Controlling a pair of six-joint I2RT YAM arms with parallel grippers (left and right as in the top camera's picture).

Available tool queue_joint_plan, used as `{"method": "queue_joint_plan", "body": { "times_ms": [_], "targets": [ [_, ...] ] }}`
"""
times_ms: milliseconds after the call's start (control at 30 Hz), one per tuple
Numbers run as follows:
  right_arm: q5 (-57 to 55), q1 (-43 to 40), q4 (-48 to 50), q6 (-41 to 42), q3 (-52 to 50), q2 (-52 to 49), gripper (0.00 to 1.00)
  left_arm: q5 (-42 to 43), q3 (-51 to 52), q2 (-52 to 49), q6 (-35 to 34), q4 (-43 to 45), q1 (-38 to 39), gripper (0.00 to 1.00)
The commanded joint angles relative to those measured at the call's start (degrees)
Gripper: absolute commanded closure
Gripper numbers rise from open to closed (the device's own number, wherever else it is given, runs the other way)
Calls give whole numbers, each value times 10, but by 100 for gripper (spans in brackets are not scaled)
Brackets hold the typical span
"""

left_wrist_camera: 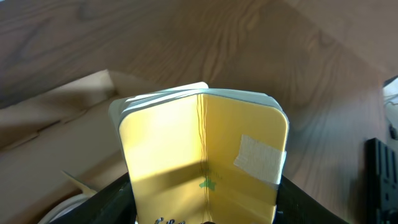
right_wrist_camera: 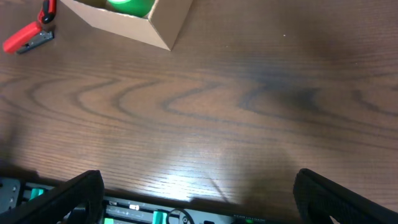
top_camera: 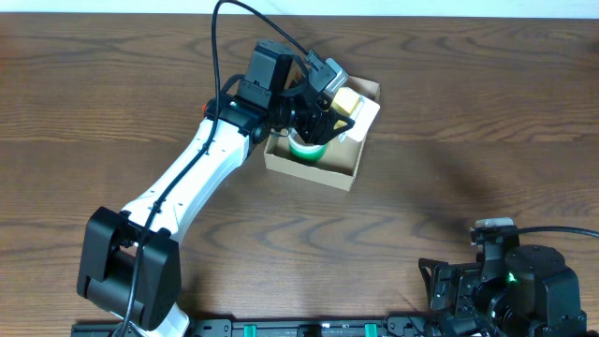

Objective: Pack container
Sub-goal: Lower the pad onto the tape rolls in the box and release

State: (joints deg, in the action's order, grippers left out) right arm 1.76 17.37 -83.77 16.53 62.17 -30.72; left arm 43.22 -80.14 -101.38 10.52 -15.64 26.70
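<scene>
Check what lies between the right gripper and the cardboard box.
Nothing: bare wooden tabletop separates right gripper from cardboard box, per right wrist view.

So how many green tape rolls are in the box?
1. A green tape roll lies inside the cardboard box, below the left gripper holding a yellow notepad; they may hide more.

Left arm (top_camera: 187,178) white, black joints, black cable (top_camera: 214,47).
</scene>
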Motion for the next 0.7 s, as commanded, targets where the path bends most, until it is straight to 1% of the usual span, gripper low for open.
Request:
{"method": "queue_joint_plan", "body": {
  "times_ms": [0,433,567,667],
  "targets": [
    [2,-7,0,6,0,1,1,29,-11,-5,5,15,0,38],
    [2,-7,0,6,0,1,1,22,-11,-38,2,26,-1,39],
    [2,-7,0,6,0,1,1,-31,-11,-39,2,4,-5,38],
    [2,-7,0,6,0,1,1,-78,-11,-39,22,-27,-8,38]
  ]
}}
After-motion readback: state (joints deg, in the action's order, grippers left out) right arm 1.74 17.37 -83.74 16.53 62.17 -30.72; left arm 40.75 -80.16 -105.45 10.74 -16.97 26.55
